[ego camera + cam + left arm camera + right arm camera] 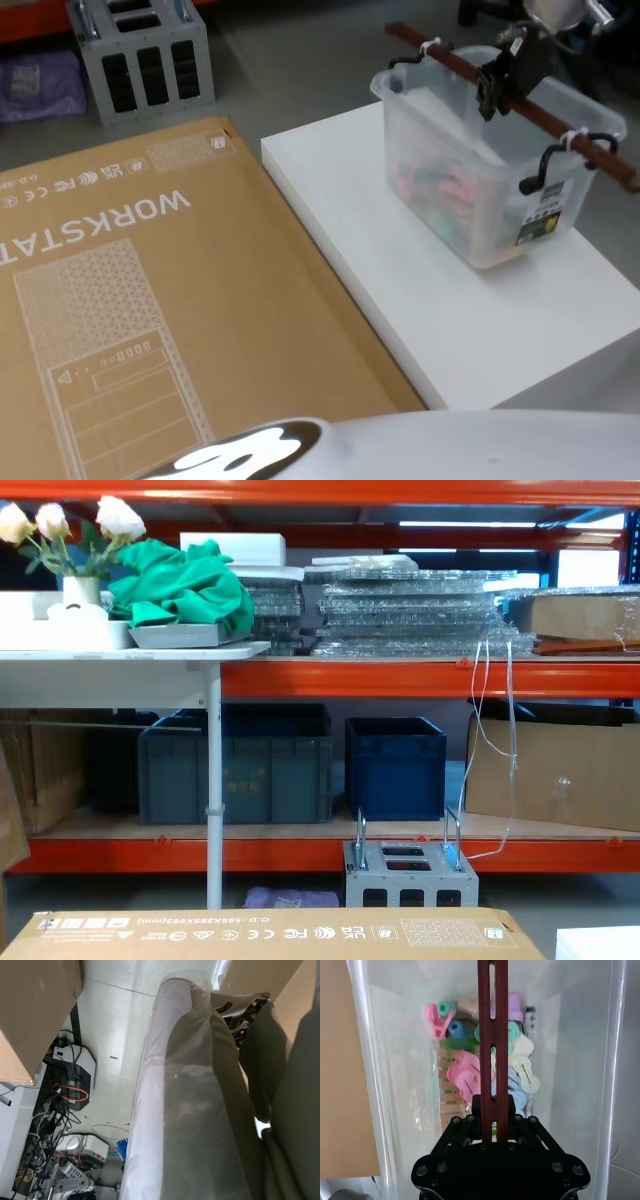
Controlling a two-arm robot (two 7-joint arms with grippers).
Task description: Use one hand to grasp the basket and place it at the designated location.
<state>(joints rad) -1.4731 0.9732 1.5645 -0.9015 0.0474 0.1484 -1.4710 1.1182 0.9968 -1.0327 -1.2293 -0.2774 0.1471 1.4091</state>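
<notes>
The basket is a translucent milky tub standing on the far right part of a white platform. A dark red slotted bar lies across its rim as a handle, tied to black hooks at both ends. My right gripper, black and angular, is shut on this bar near its middle. In the right wrist view the gripper clamps the bar directly above the basket's inside, where several pastel clips lie. The left arm stays parked low beside my body.
A large flat cardboard box fills the left, butting against the platform's left edge. A grey metal block stands on the floor behind it. Shelving ahead holds dark crates. Cables and electronics lie on the floor.
</notes>
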